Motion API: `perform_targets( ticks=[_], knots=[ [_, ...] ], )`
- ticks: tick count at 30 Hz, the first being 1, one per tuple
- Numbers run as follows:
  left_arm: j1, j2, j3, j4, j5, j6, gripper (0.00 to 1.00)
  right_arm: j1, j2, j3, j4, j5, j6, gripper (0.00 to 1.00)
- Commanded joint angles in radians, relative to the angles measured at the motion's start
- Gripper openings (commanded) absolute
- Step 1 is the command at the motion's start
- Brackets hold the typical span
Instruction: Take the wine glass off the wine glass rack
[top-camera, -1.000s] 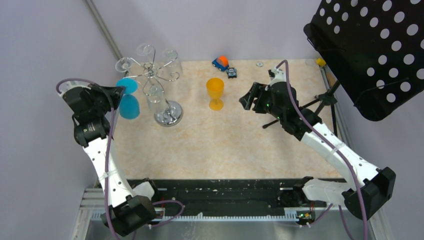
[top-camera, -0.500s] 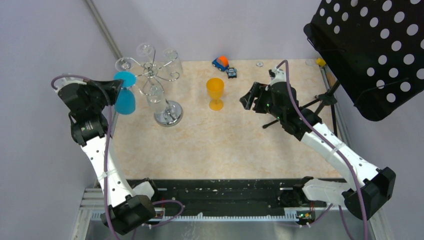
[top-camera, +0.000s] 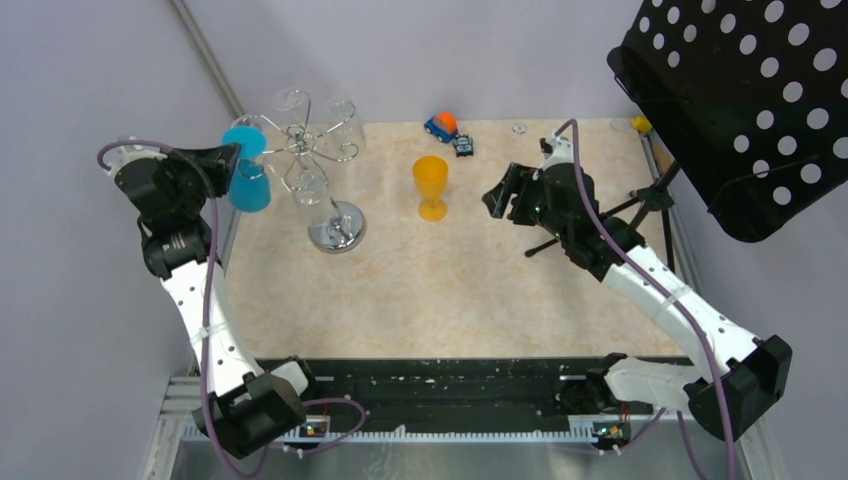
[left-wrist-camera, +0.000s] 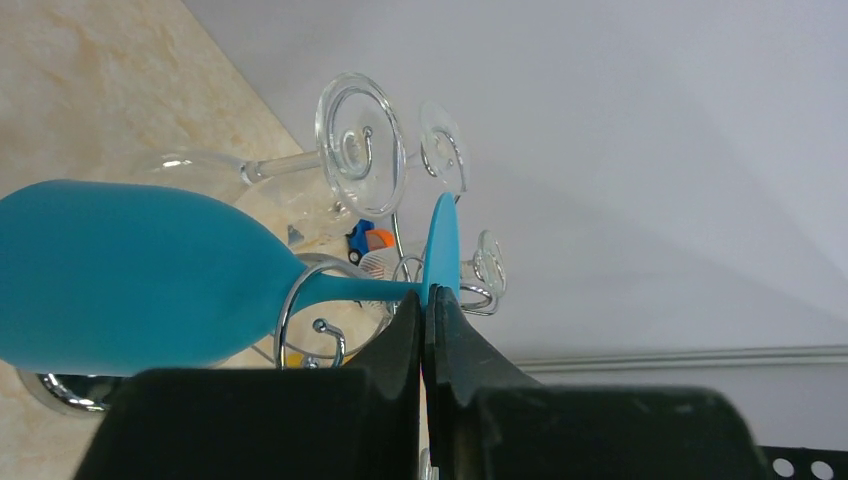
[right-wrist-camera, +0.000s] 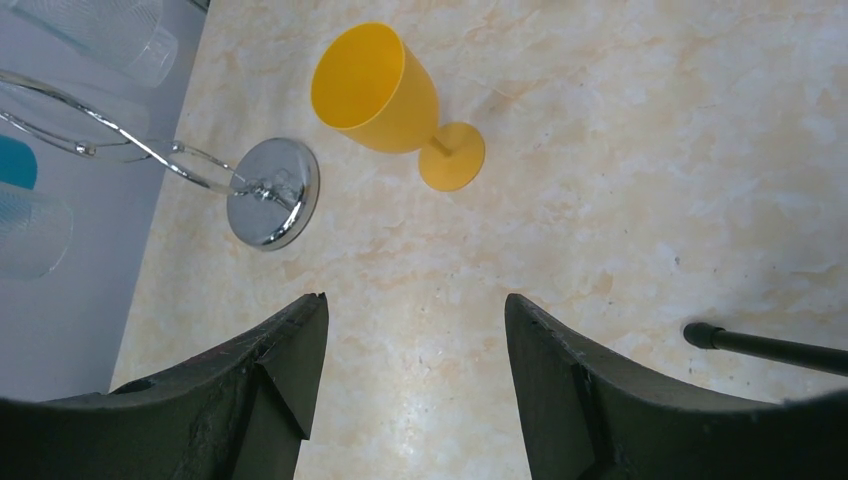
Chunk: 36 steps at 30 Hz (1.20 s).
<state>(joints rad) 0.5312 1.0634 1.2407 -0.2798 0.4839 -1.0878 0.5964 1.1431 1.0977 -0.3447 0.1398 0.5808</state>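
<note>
**A:** Starting at the left, what's new?

**B:** The left arm's fingers (left-wrist-camera: 398, 345) have finished closing. They are pressed together on the thin stem of the turquoise plastic wine glass (left-wrist-camera: 130, 285), right under its round foot. A second ago they stood a shade wider, and the glass hung lower and nearer the front.

**A:** So it's been carried?

**B:** Yes, it has been lifted and drawn towards the back-left, foot uppermost. It isn't free, though. In the left wrist view a curled loop of the shiny chrome wire wine glass rack (top-camera: 336, 228) circles the stem. I judge the glass is still threaded on its hook arm at the rack's left side.

**A:** And the rack itself?

**B:** Its mirrored base sits on the same spot of the beige marbled tabletop (top-camera: 450, 290), and the clear glasses (top-camera: 312, 195) hang as before.

**A:** Further right?

**B:** The yellow plastic goblet (top-camera: 431, 185) stands upright where it was. The right arm's fingers (right-wrist-camera: 280, 380) are spread wide over bare tabletop with nothing between them, and they have not moved.

**A:** What does that mean for the task?

**B:** The grip looks made. The stem must still slide out of the loop's open end before the glass counts as off.
</note>
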Motion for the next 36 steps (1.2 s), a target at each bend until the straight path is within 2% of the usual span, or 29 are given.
perform_targets(
  ticks=[1, 6, 13, 18, 22, 26, 36],
  knots=[
    [0.007, 0.034, 0.004, 0.191, 0.068, -0.041, 0.0, -0.011, -0.039, 0.004, 0.034, 0.019, -0.018, 0.67],
    [0.006, 0.045, 0.005, 0.214, 0.171, -0.091, 0.0, -0.012, -0.046, 0.001, 0.032, 0.03, -0.015, 0.67],
    [0.006, 0.041, 0.007, 0.12, 0.261, -0.087, 0.0, -0.014, -0.049, -0.004, 0.029, 0.022, -0.001, 0.68],
    [0.005, 0.009, -0.01, 0.055, 0.245, -0.083, 0.0, -0.014, -0.049, 0.0, 0.025, 0.009, 0.007, 0.68],
    [0.0, 0.009, 0.001, 0.035, 0.239, -0.087, 0.0, -0.014, -0.055, 0.007, 0.018, -0.033, 0.003, 0.74],
    [-0.003, 0.008, -0.003, -0.013, 0.24, -0.082, 0.0, -0.014, -0.063, 0.014, 0.002, -0.038, 0.002, 0.75],
    [-0.004, -0.077, 0.057, -0.284, 0.06, -0.016, 0.0, -0.014, -0.076, 0.025, -0.026, -0.036, 0.007, 0.75]
  ],
)
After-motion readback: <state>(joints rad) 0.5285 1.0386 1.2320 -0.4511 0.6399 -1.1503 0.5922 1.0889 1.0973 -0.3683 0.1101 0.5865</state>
